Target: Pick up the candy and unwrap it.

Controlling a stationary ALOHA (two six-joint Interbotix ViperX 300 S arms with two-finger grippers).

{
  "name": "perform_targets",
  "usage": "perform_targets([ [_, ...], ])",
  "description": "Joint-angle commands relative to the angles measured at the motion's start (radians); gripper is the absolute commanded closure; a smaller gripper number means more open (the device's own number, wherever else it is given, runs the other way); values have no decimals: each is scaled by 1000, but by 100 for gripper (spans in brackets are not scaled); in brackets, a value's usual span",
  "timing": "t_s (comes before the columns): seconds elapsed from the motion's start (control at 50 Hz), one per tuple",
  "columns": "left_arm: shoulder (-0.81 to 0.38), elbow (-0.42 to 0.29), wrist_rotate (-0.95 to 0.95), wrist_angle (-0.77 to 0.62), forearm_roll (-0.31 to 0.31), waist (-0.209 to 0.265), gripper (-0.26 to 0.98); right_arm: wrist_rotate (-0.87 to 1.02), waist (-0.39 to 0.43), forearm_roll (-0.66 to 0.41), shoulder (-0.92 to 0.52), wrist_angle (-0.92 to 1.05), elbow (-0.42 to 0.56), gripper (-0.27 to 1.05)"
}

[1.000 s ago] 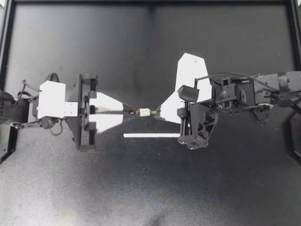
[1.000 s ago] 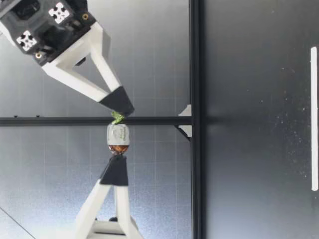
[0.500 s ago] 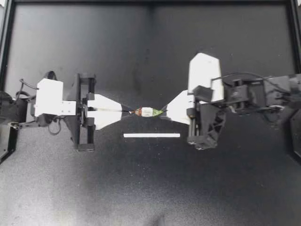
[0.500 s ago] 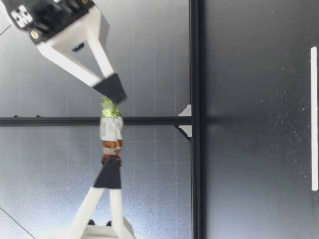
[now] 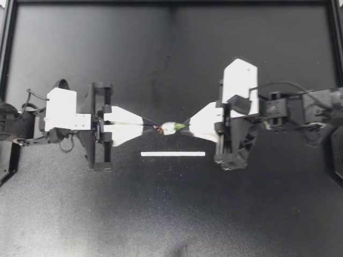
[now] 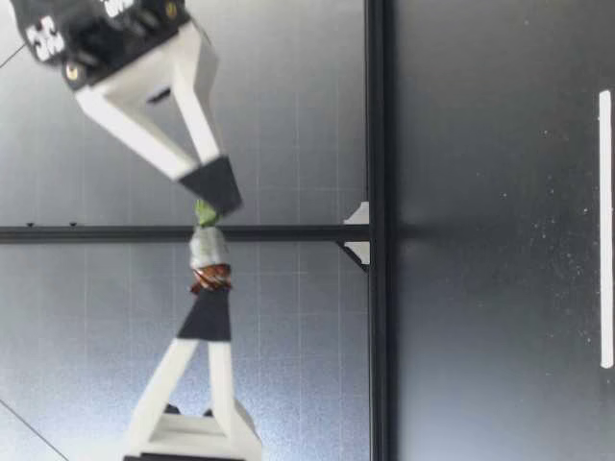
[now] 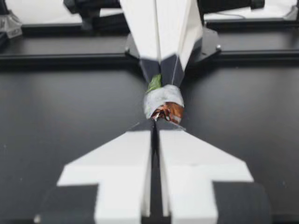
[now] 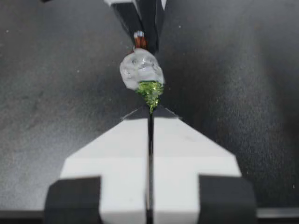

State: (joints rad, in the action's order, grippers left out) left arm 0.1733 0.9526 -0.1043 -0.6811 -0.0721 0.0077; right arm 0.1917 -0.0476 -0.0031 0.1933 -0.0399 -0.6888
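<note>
A small wrapped candy (image 5: 170,127) with a silvery middle, a brown twist at one end and a green twist at the other hangs above the table between both arms. My left gripper (image 5: 154,126) is shut on the brown twist. My right gripper (image 5: 185,126) is shut on the green twist. In the low view the candy (image 6: 208,252) is well above the table, between my right gripper (image 6: 213,200) and my left gripper (image 6: 209,291). The left wrist view shows the candy (image 7: 161,101) just ahead of my left gripper (image 7: 154,123). The right wrist view shows the candy (image 8: 141,68) ahead of my right gripper (image 8: 151,110).
A white strip (image 5: 172,153) lies flat on the black table (image 5: 171,214) just in front of the candy, also seen as a white strip (image 6: 604,229) in the low view. A black frame rail (image 5: 171,2) runs along the table's far edge.
The left gripper closed fully on the brown twist. The grippers pulled apart, stretching the wrapper, then came back closer, so the candy now looks shorter. The right arm shifted right.
</note>
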Motion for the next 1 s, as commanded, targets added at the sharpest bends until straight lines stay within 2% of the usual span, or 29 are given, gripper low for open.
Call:
perform_targets([
  [0.0, 9, -23, 0, -5, 2, 2, 86, 0, 5, -5, 3, 11, 31, 97],
  [0.3, 44, 31, 21, -5, -2, 2, 86, 26, 3, 0, 75, 6, -34, 97],
  [0.44, 55, 49, 23, -5, -28, 3, 86, 35, 5, 0, 92, 5, -43, 97],
  [0.7, 32, 14, 48, -2, -74, 3, 86, 29, 3, -2, 34, 14, -6, 97],
  [0.86, 0, -17, 94, -3, -77, 3, 86, 23, 5, -6, -12, 14, 29, 97],
  [0.98, 5, -5, 117, -3, -77, 2, 86, 28, 3, -8, -5, 6, 23, 97],
])
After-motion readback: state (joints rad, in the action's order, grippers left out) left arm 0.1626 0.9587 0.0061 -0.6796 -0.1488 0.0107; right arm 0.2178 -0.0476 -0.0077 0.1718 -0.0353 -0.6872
